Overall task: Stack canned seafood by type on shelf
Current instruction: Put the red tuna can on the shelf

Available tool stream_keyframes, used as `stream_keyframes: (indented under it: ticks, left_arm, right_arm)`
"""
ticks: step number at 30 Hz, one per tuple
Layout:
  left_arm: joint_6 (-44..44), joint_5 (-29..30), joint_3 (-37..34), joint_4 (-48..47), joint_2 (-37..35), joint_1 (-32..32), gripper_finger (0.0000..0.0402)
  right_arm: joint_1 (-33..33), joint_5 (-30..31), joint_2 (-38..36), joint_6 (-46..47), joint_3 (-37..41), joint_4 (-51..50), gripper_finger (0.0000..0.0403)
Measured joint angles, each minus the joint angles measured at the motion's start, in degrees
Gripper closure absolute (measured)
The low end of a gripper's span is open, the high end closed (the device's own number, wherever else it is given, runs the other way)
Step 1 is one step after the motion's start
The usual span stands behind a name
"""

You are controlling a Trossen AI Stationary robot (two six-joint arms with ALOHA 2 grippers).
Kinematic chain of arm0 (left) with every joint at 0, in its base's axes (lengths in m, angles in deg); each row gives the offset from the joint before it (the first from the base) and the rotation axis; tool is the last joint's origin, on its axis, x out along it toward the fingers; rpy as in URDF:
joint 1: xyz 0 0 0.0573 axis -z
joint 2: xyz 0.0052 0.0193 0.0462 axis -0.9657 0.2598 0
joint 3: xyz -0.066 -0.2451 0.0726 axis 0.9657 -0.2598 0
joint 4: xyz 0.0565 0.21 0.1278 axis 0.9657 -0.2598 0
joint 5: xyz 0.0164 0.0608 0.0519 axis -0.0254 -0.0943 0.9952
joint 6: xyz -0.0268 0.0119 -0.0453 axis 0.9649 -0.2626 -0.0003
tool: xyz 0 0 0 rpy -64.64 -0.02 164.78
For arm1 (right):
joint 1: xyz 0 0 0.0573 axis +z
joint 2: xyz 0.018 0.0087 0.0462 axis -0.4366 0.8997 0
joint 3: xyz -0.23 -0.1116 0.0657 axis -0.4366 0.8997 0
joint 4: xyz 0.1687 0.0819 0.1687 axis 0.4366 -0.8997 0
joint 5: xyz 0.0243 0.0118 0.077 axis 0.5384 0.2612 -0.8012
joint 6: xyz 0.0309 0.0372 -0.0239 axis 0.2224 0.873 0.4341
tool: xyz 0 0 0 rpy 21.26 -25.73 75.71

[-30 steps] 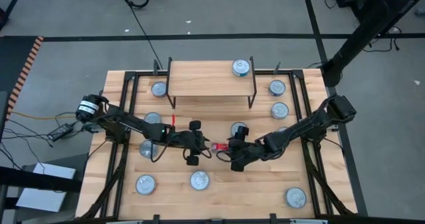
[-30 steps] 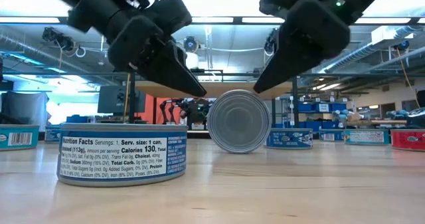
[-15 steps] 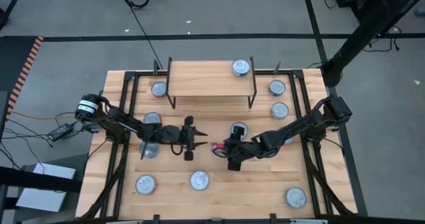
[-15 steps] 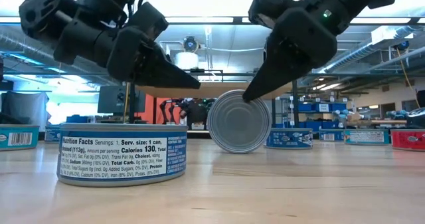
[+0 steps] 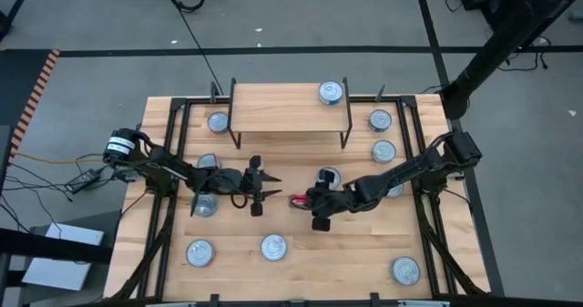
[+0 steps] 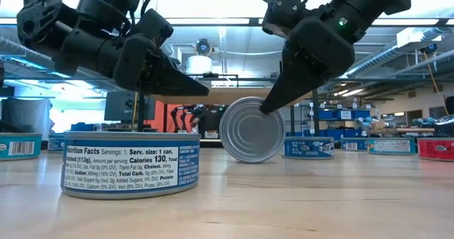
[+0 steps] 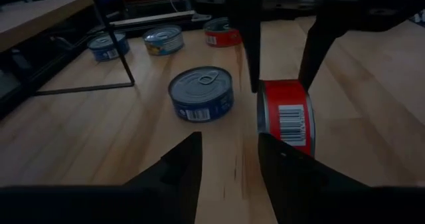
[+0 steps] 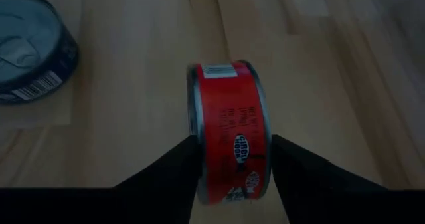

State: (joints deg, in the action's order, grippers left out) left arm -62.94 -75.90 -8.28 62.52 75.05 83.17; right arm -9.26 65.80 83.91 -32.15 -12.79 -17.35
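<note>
So your right gripper is down near the middle of the table, with the red tin standing on its edge between its fingers. In the right wrist view the two fingers sit on either flat face of that tin, very close, but you can't really tell whether they're pressing on it or just bracketing it. From the low view the tin's silver face is upright on the wood, and one finger tip of that arm touches its upper rim.

Your left gripper is hanging just above the table on the other side of the red tin, pointing at it, fingers partly apart with nothing between them. Its own camera shows the red tin just beyond the fingertips, and a blue tin lying flat near it.

The shelf is at the back edge of the table, roughly centred, with one tin on top toward its right end. The other tins are scattered flat on the table: a few by the left side, three along the right side behind the right arm, three near the front edge, including one in the front right corner.
</note>
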Motion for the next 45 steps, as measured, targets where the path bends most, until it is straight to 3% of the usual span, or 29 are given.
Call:
stream_keyframes:
  ticks: [6, 10, 14, 19, 27, 31, 36, 40, 45]
  left_arm:
    - [0.0, 0.0, 0.0, 0.0, 0.0, 0.0, 0.0251]
    - [0.0, 0.0, 0.0, 0.0, 0.0, 0.0, 0.0251]
    - [0.0, 0.0, 0.0, 0.0, 0.0, 0.0, 0.0251]
    - [0.1, 0.0, 0.0, 0.0, 0.0, 0.0, 0.0251]
    - [0.0, 0.0, 0.0, -0.1, 0.0, 0.0, 0.0251]
    - [0.0, 0.0, 0.0, -0.1, 0.0, 0.0, 0.0251]
    - [0.0, 0.0, 0.0, -0.1, 0.0, 0.0, 0.0251]
    - [0.0, 0.0, 0.0, -0.1, 0.0, 0.0, 0.0251]
    - [0.0, 0.0, 0.0, -0.1, 0.0, 0.0, 0.0251]
  right_arm:
    - [-0.5, -0.2, 0.1, 0.0, 0.0, 0.0, 0.0155]
    - [-1.1, -2.6, 0.1, -0.4, 0.0, 0.1, 0.0147]
    - [-1.2, -2.8, 0.1, -1.7, 0.0, 0.1, 0.0180]
    - [-1.4, -2.8, 0.1, -3.8, 0.0, 0.4, 0.0259]
    - [-1.4, -1.7, 0.0, -8.9, -2.0, -1.6, 0.0259]
    - [-1.4, 5.5, 0.0, -13.0, -8.2, -10.1, 0.0259]
    - [-1.5, 21.7, -0.1, -22.0, -16.6, -18.7, 0.0259]
    - [-3.3, 32.8, -0.2, -36.4, -20.6, -16.2, 0.0259]
    - [-9.8, 34.8, -0.1, -54.3, -21.2, -3.4, 0.0259]
